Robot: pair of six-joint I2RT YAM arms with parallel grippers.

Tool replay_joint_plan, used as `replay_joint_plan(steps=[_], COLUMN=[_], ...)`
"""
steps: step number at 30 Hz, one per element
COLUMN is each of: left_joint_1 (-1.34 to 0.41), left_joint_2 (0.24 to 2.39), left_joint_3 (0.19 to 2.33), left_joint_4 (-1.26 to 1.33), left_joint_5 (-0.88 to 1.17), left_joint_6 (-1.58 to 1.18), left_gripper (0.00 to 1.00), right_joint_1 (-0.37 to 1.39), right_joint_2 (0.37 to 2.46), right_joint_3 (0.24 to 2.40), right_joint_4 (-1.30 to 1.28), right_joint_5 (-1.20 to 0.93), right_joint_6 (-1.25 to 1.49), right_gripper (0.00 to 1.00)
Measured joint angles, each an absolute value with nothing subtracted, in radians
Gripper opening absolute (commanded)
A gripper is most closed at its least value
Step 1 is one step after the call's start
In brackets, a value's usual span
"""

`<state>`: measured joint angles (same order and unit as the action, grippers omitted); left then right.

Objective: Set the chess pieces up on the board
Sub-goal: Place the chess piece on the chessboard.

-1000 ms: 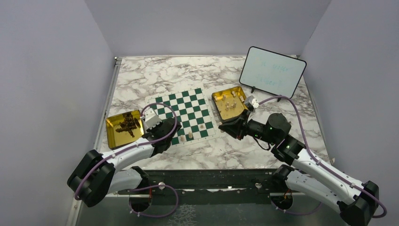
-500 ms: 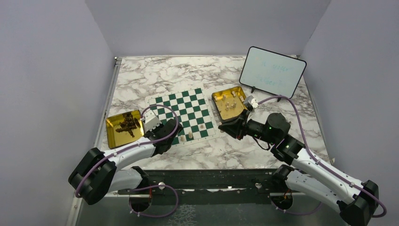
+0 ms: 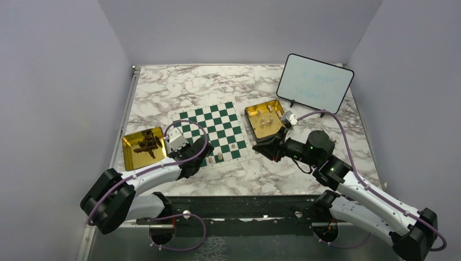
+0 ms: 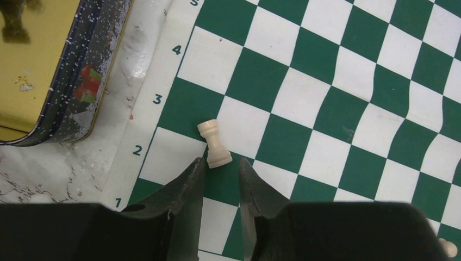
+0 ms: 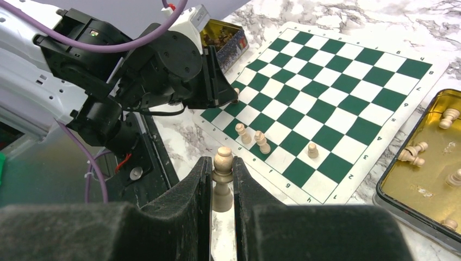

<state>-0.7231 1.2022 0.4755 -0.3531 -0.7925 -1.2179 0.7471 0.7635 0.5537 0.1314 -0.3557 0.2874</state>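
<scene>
My left fingers [image 4: 190,185] hang low over the near left corner of the board [image 4: 326,109], parted, with a cream rook [image 4: 215,144] lying on its side just off their tips. As far as I can tell, neither finger touches it. The rook lies close to the corner, seemingly on the second row in rather than on the corner square. I read this as the start of a pick-up on that side.

My right fingers [image 5: 201,185] are closed on a round-headed piece [image 5: 223,157], held upright above the counter [image 5: 348,22] just off the board's near edge. Three more pieces [image 5: 261,141] stand on the near rows, and several lie in the gold tin [image 5: 413,190] beside the board.

The setup looks barely begun. Next, the left side needs to close on the rook and stand it up. The right one must carry its piece over the standing pieces and lower it square onto a free spot.
</scene>
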Motion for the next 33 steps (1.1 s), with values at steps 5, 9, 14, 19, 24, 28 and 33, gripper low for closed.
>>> replay_joint_plan(steps=[5,9,14,19,24,28,33], left_joint_1=[-0.735,-0.735,-0.733,-0.727,-0.726,-0.726,-0.726], left_joint_2=[1.202,1.195,1.153,1.053,0.914,0.803,0.748], left_joint_3=[0.493,0.509,0.553,0.627,0.647,0.646,0.627], left_joint_4=[-0.369,-0.394,-0.416,-0.414,-0.316,-0.153,0.064], left_joint_5=[-0.793,-0.793,-0.793,-0.759,-0.599,-0.380,-0.107], left_joint_6=[-1.235,-1.237,-1.184,-1.047,-0.858,-0.712,-0.597], left_gripper=[0.29,0.38,0.50,0.55,0.56,0.62,0.62], right_joint_1=[0.747,0.747,0.747,0.747,0.747,0.747,0.747], right_joint_2=[0.765,0.766,0.776,0.829,0.900,0.991,1.069], right_joint_3=[0.554,0.554,0.554,0.554,0.565,0.602,0.618], right_joint_4=[0.131,0.128,0.125,0.129,0.140,0.168,0.278], right_joint_5=[-0.356,-0.355,-0.347,-0.325,-0.234,-0.173,-0.150], right_joint_6=[0.287,0.287,0.302,0.334,0.431,0.548,0.710], right_gripper=[0.06,0.06,0.06,0.07,0.07,0.07,0.07])
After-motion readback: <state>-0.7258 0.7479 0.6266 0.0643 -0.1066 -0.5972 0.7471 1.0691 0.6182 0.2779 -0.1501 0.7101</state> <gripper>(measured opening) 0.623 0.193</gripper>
